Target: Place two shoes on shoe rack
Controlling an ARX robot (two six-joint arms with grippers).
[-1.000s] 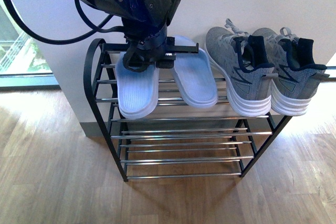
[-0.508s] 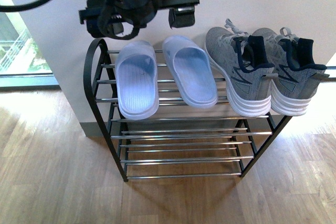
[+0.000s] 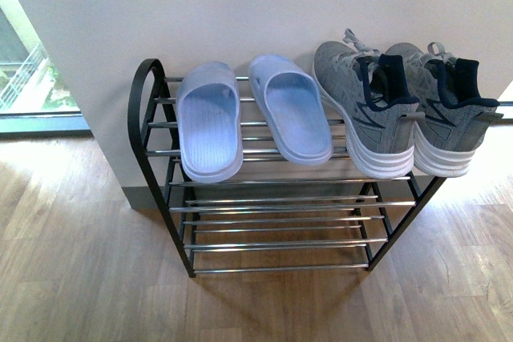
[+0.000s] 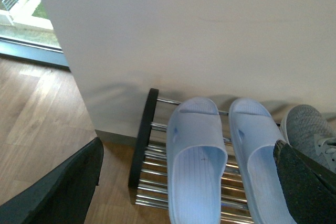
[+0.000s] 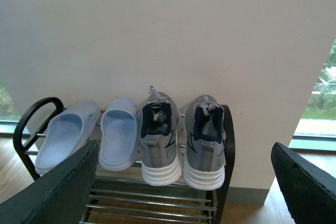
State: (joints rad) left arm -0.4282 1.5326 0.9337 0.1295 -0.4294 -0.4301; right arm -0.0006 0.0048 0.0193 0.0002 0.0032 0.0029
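Both grey knit sneakers with white ribbed soles (image 3: 405, 110) sit on the black-and-chrome shoe rack (image 3: 272, 214) beside pale blue slippers (image 3: 252, 118); both grippers' jaws spread wide, empty; nothing seems left

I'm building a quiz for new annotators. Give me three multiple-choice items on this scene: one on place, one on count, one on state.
1. Where do the two shoes sit on the shoe rack?
A. Top tier, to the right of the slippers
B. Bottom tier
C. On the floor beside it

2. How many pieces of footwear are on the rack?
A. Two
B. Three
C. Four

3. What is the right gripper doing?
A. Clamping a sneaker
B. Open, holding nothing
C. Gripping a chrome bar

Answers: 1 A, the front view shows both grey sneakers on the top bars, right of the light blue slippers. 2 C, two slippers plus two sneakers. 3 B, the right wrist view shows its fingers spread wide, nothing between.
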